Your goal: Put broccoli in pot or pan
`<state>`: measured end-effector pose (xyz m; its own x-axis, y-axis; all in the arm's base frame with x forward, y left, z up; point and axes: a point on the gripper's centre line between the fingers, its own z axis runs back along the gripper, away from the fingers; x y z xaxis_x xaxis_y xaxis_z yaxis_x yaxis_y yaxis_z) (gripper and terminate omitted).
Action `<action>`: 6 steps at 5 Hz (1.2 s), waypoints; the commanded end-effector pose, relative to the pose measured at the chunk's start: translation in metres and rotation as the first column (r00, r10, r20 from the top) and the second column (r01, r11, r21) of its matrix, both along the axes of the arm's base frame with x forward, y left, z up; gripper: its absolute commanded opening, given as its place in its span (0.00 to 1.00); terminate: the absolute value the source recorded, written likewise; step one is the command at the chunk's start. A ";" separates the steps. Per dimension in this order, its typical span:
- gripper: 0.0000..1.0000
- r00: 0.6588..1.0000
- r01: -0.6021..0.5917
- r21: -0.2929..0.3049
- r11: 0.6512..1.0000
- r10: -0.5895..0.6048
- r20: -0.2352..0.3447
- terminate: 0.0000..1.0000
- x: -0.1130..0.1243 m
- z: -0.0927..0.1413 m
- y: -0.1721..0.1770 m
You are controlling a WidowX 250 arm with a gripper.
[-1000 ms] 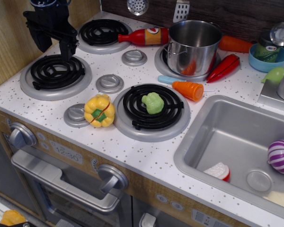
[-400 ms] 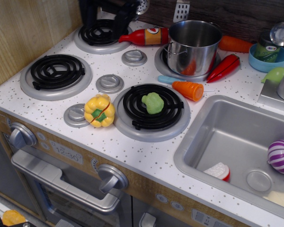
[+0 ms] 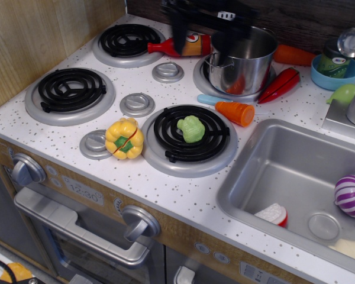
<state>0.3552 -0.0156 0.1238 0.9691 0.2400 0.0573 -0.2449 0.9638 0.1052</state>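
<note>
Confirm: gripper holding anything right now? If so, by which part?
Nothing held. The gripper is a blurred shape near the pot; the broccoli lies untouched on the front burner.

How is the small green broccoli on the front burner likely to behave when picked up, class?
The broccoli looks like moulded plastic, so probably stiff and light. Its lumpy top may give the hand uneven grip. Resting on the burner's raised coils, it might rock or shift if nudged.
</note>
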 end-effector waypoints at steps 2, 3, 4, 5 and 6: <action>1.00 0.998 -0.049 0.049 0.998 0.047 0.035 0.00 -0.012 -0.033 -0.003; 1.00 0.998 -0.049 0.054 0.997 0.047 0.030 0.00 -0.012 -0.045 0.011; 1.00 0.998 -0.041 0.027 0.999 0.040 0.042 0.00 -0.010 -0.056 0.017; 1.00 0.998 -0.031 0.006 1.000 0.030 0.051 0.00 -0.012 -0.068 0.028; 1.00 0.998 -0.036 -0.018 0.999 0.037 0.049 0.00 -0.014 -0.078 0.028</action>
